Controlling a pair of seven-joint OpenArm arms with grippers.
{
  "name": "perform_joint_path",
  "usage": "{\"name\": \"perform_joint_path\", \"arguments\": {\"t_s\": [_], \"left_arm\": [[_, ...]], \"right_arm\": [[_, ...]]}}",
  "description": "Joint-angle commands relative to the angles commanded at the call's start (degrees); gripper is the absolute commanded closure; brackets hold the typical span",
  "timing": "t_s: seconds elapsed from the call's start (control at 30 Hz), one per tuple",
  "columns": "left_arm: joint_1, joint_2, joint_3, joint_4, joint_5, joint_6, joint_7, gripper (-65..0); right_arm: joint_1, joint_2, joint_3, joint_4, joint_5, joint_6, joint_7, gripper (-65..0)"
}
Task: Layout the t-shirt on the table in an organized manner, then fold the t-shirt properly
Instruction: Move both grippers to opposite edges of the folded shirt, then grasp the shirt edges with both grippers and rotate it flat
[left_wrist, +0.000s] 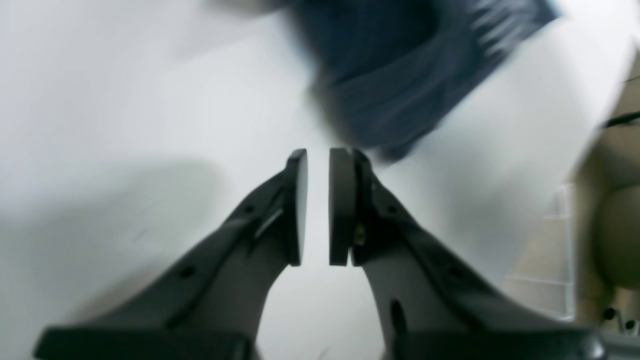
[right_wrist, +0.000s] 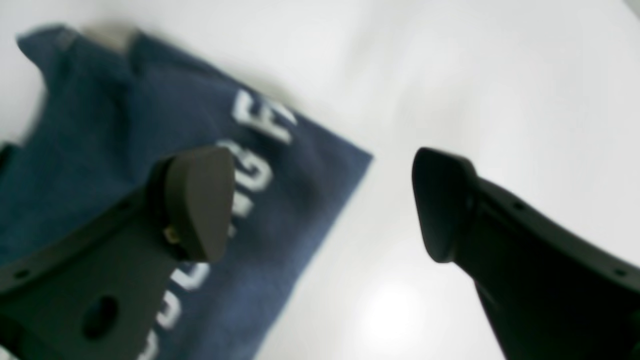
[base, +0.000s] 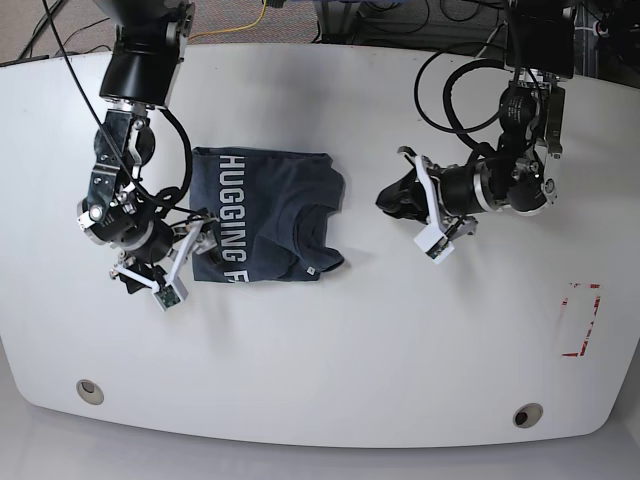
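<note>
T-shirt (base: 265, 215): one, dark blue, partly folded into an uneven shape on the table (base: 330, 340), with white block lettering along its edge nearest the right gripper (base: 185, 262). That gripper hangs just beside the shirt's lettered corner, partly over it, with its jaws spread wide and nothing between them. In the right wrist view one finger (right_wrist: 197, 202) sits over the lettering and the other (right_wrist: 442, 205) over bare white table, so the shirt's corner lies between and under them; whether either pad touches the cloth is unclear.

Left gripper (base: 438, 208) is well apart from the shirt, off to its collar side, above bare tabletop. Its two pads (left_wrist: 298, 205) stand nearly together with only a narrow slit of table showing between them, and they grip nothing. In the left wrist view the shirt appears blurred beyond the fingertips, ahead and slightly to one side.

Counted on the table: one shirt, two round grey grommets (base: 89, 390) near the front edge, one on each side, and one red-taped rectangle (base: 580, 320) on the left gripper's side, toward the table's end. Two arms, two grippers.
</note>
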Motion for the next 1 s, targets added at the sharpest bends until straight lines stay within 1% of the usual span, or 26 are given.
{"name": "perform_joint_path", "arguments": {"t_s": [0.03,0.07,0.1,0.2,0.27,0.33,0.43,0.5,0.57,0.67,0.77,0.9,0.93,1.0], "left_arm": [[0.0,1.1,0.2,0.0,-0.7,0.0,0.1,-6.4],[0.1,1.5,0.3,-0.1,-0.8,0.0,0.1,-6.4],[0.1,2.5,0.7,-0.2,-0.6,0.0,0.1,-6.4],[0.0,5.3,4.2,-1.9,1.4,0.0,0.1,-6.4],[-0.1,6.8,5.9,-3.2,3.1,0.0,0.1,-6.4],[-0.2,9.0,7.7,-5.5,6.6,0.0,0.0,-6.4],[-0.4,12.3,8.9,-9.3,11.9,0.0,-0.3,-6.4],[-1.7,14.2,9.1,-13.3,16.9,0.0,-2.5,-6.4],[-2.7,14.5,10.0,-17.0,20.0,0.0,-5.3,-6.4],[-4.7,13.4,11.9,-22.2,22.1,0.0,-8.4,-6.4],[-7.5,11.3,12.4,-25.7,22.2,0.0,-9.9,-6.4],[-10.6,7.9,12.1,-28.3,22.2,0.0,-10.7,-6.4],[-12.0,6.7,12.1,-29.2,22.2,0.0,-11.1,-6.4],[-13.5,5.4,12.3,-30.0,22.2,0.0,-11.9,-6.4]], "right_arm": [[-0.6,0.1,-0.1,-0.2,0.0,0.0,0.1,-38.4],[-0.9,0.1,-0.1,-0.3,0.0,0.0,0.1,-36.3],[-1.4,0.1,-0.1,-0.3,0.0,0.0,0.2,-31.9],[-2.9,0.0,-0.4,-0.8,-0.4,0.0,2.6,-23.0],[-3.4,0.0,-0.4,-2.1,-0.5,0.0,4.2,-19.8],[-3.4,0.0,-0.4,-5.2,-0.5,0.0,6.3,-17.6],[-3.4,0.0,-0.4,-9.6,-0.6,0.0,9.3,-16.8],[-3.6,0.1,-0.2,-12.7,-0.6,0.0,12.0,-16.6],[-4.0,0.2,-0.1,-14.3,-0.6,0.0,13.7,-16.6],[-6.1,1.5,-0.1,-14.7,-0.4,0.0,15.3,-16.6],[-8.3,1.7,0.0,-14.1,-0.1,0.0,15.6,-16.6],[-12.6,1.4,0.0,-10.0,0.0,0.0,15.6,-16.6],[-14.2,0.5,-0.1,-8.2,0.0,0.0,15.6,-16.6],[-15.8,-1.1,0.1,-6.4,0.0,0.0,15.6,-16.6]]}}
